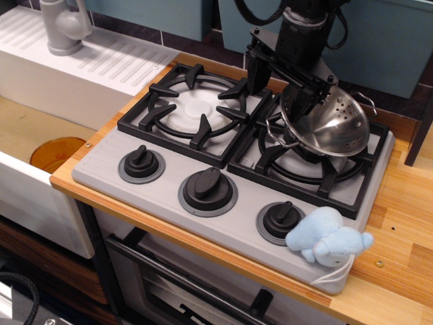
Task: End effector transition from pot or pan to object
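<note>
Plush toy [329,237]: judged light, soft, squashable; best pinched across its body. Gripper [308,108]: at colander [331,128] rim; fingers apart.

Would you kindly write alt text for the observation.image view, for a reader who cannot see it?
A black robot gripper reaches into a tilted steel colander on the right burner of a toy stove. A light blue plush toy lies at the stove's front right corner, beside the rightmost knob.

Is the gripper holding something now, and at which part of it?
The gripper appears to hold nothing; it is at the rim of the steel colander, which rests tilted on the right burner.
</note>
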`<state>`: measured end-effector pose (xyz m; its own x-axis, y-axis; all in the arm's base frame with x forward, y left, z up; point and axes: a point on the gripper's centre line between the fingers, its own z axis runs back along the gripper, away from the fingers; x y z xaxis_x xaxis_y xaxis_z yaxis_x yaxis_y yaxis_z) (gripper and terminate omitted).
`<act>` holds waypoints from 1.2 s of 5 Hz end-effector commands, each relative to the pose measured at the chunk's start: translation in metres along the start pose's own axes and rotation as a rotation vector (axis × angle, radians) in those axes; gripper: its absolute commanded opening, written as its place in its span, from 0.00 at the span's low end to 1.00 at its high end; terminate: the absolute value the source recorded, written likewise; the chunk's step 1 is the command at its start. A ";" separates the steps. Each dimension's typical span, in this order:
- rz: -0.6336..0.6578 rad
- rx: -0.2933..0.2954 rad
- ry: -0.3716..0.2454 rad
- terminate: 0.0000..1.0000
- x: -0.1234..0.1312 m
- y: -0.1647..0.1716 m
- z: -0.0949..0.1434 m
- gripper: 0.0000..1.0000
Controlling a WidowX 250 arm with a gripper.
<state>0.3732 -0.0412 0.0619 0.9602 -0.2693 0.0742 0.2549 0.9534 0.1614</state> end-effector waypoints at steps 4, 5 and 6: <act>-0.004 -0.008 0.061 0.00 -0.008 -0.008 0.044 1.00; 0.001 -0.009 0.055 0.00 -0.015 -0.011 0.056 1.00; 0.009 -0.025 0.016 0.00 -0.012 -0.012 0.084 1.00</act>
<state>0.3423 -0.0603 0.1082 0.9663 -0.2530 -0.0481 0.2572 0.9575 0.1308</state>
